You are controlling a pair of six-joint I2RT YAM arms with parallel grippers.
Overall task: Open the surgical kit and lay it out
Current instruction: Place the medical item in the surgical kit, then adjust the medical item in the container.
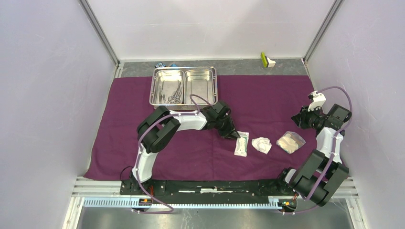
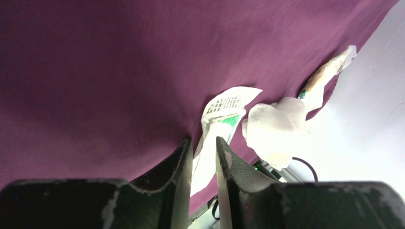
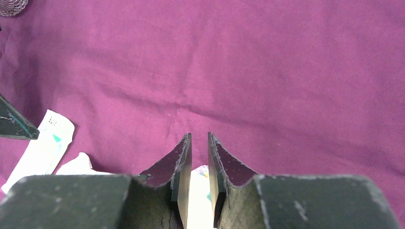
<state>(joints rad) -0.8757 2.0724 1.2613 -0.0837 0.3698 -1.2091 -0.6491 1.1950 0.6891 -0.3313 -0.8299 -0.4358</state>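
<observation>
The purple cloth (image 1: 267,95) lies spread flat with the steel tray (image 1: 216,86) at its far edge, so I judge I am setting out the small items. My left gripper (image 1: 235,135) sits low at the far end of the white packet (image 1: 242,143), mid-cloth, fingers narrow around it. Whether they pinch it I cannot tell, so next I must free it gently. My right gripper (image 1: 297,120) hangs slightly parted over bare cloth just beyond the gauze wads (image 1: 291,141) to the right.

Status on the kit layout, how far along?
Done: purple cloth spread flat, steel tray set at its far edge, white packet, gauze wad and a second white bundle laid out on the cloth. In hand: left end effector at the packet's corner, grip unclear. Left: the instruments lie piled in the tray's left compartment, not laid out.
</observation>
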